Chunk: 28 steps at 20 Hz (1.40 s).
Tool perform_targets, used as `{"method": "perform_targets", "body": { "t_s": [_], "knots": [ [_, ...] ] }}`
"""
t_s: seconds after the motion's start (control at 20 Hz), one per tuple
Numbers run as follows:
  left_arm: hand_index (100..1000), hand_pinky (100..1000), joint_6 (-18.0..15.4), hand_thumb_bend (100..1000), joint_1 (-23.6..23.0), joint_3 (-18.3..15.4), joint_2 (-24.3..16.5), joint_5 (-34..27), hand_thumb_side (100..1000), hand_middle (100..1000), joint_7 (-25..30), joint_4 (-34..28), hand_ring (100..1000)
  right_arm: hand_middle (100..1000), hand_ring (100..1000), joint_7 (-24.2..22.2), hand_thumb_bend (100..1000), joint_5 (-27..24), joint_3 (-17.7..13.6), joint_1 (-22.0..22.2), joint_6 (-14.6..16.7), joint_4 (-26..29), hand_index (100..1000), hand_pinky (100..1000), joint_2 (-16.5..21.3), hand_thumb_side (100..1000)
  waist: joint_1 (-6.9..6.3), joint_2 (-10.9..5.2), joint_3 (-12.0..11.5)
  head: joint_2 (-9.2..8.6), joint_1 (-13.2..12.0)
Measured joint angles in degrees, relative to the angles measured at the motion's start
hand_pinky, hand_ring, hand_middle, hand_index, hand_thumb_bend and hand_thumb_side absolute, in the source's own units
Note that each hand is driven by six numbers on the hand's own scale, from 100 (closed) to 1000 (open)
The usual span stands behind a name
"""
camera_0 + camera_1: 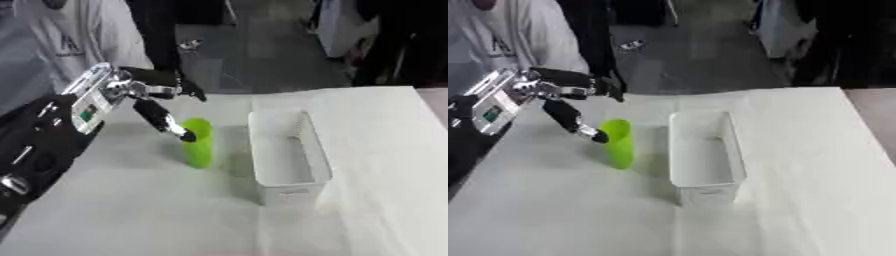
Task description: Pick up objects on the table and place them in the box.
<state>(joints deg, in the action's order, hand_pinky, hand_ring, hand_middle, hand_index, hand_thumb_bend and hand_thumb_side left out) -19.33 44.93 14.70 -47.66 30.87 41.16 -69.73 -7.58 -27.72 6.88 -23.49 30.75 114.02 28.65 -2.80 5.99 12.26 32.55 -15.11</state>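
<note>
Left hand (144,95) comes in from the left edge, fingers spread apart; one long digit (164,121) angles down with its tip above the upper rim of the green cup (199,142), other fingers (188,90) stretched out above and past it, not wrapped round anything. Thumb side hard to make out against the dark arm. Cup stands upright on the white table (376,165), near its middle, just left of the white box (289,155), a small gap between them. Box is a long rectangular basket, its length running away from the camera, inside looks bare; near end wall has a faint label, unreadable. Nothing sits between cup and box. Forearm carries a pale housing with a small green patch (87,113). Rest of the arm is a black mass cut off at the lower left corner. Right hand shows in neither view. Dark floor and blurred shapes lie beyond the far table edge, nothing there touching the cup.
</note>
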Motion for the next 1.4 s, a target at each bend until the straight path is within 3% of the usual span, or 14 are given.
{"method": "perform_targets", "body": {
  "t_s": [0.05, 0.3, 0.35, 0.45, 0.85, 1.4],
  "knots": [
    [1000, 860, 0.1, 761, 0.2, 0.1, 0.0, 0.0, 568, 1000, 0.8, 0.3, 939, 539, 452, 0.0, 168, 0.1, 0.0, 0.0, 0.0, 0.0, 672, 299, 0.0, 614, -0.02, 0.0, 0.1, 0.0, 0.0],
    [1000, 743, 2.1, 808, 1.9, 0.3, 0.6, 0.5, 519, 1000, 4.6, 2.0, 827, 539, 452, -0.3, 167, 0.2, 0.0, 0.0, -0.3, 0.0, 672, 299, 0.0, 615, -0.17, 0.0, 0.3, -0.01, 0.0],
    [1000, 621, 2.5, 814, 2.3, 0.3, 0.7, 0.6, 509, 983, 5.1, 2.3, 734, 539, 452, -0.3, 167, 0.2, 0.0, 0.0, -0.3, 0.0, 672, 299, 0.0, 615, -0.2, 0.0, 0.3, -0.01, 0.0],
    [1000, 562, 3.3, 826, 2.6, 0.3, 1.0, 0.7, 507, 964, 5.8, 2.9, 679, 539, 453, -0.4, 166, 0.2, 0.0, 0.0, -0.4, 0.0, 672, 299, 0.0, 615, -0.3, 0.0, 0.3, -0.01, 0.0],
    [1000, 560, 5.3, 904, 3.6, 0.3, 2.0, 1.2, 527, 941, 7.9, 5.6, 616, 539, 453, -0.6, 166, 0.2, 0.0, 0.0, -0.6, 0.0, 672, 300, -0.4, 616, -0.33, 0.0, 0.5, -0.01, 0.0],
    [1000, 527, 5.5, 925, 5.1, 0.9, 3.8, 5.2, 530, 958, 8.1, 9.9, 535, 539, 453, -1.0, 167, 0.2, 0.0, -0.1, -1.0, 0.0, 671, 301, -0.5, 617, -0.56, 0.0, 0.8, 0.01, -0.5]
  ]
}}
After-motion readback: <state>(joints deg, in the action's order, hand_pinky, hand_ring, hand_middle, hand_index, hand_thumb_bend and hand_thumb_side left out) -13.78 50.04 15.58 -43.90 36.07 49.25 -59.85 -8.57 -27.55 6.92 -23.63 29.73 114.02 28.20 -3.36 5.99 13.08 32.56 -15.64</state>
